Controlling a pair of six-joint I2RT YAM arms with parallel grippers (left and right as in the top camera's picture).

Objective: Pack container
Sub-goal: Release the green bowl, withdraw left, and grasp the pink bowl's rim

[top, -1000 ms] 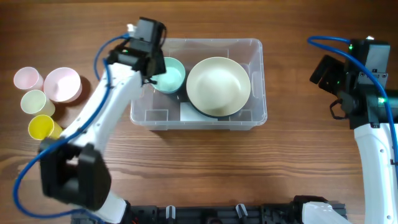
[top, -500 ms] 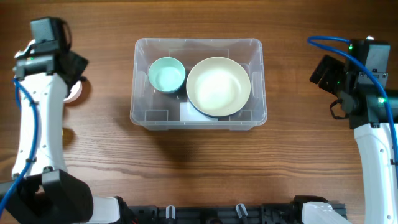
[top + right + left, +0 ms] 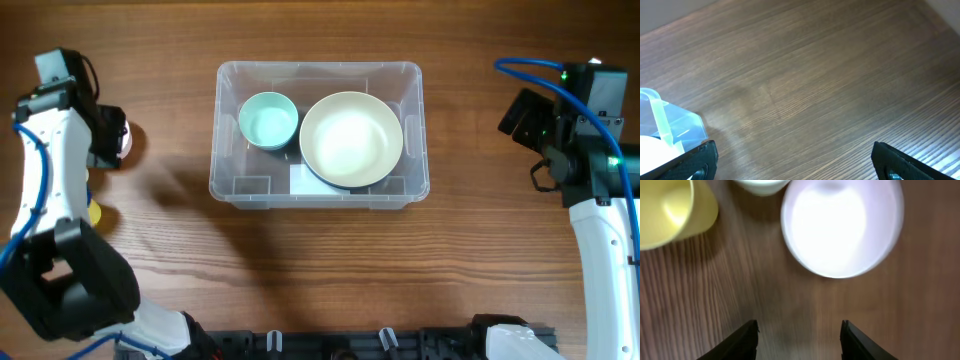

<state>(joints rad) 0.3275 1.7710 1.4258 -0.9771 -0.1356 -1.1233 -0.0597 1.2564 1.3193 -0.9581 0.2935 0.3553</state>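
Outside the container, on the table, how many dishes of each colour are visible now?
Pink bowl: 1
Yellow cup: 1
Pale dish, only its rim in view: 1
Total: 3

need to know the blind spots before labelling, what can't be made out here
Overhead: left arm covers most of the pink bowl and yellow cup.
Left wrist: pale cup cut off by the top edge; view blurred.
Right wrist: only a container corner shows, at the left edge.
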